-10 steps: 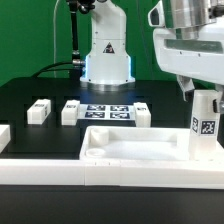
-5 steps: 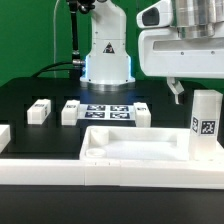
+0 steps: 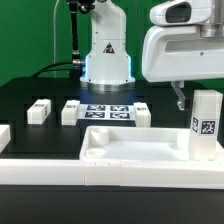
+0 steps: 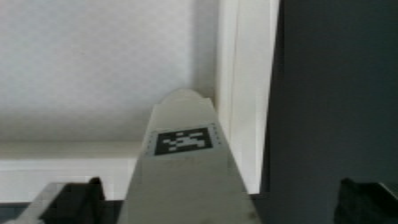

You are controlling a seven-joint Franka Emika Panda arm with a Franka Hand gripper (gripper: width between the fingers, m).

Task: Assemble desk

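The desk panel [image 3: 130, 146], a large white rimmed tray shape, lies at the front of the black table. One white tagged leg [image 3: 206, 122] stands upright at the panel's corner on the exterior view's right. My gripper [image 3: 201, 97] hangs open just over the leg's top, and one dark finger [image 3: 180, 97] shows beside it, clear of the leg. In the wrist view the leg [image 4: 187, 165] rises between the two fingertips of the gripper [image 4: 217, 205] with a gap on each side, over the panel [image 4: 89, 70]. Nothing is held.
Three loose white legs [image 3: 38, 111] [image 3: 71, 111] [image 3: 141, 112] lie behind the panel, around the marker board [image 3: 108, 110]. A long white rail [image 3: 100, 172] runs along the front. The robot base [image 3: 107, 55] stands at the back.
The gripper has opened a little wider at the upright leg, with its fingers up near the leg's top. The leg stays standing where it was.
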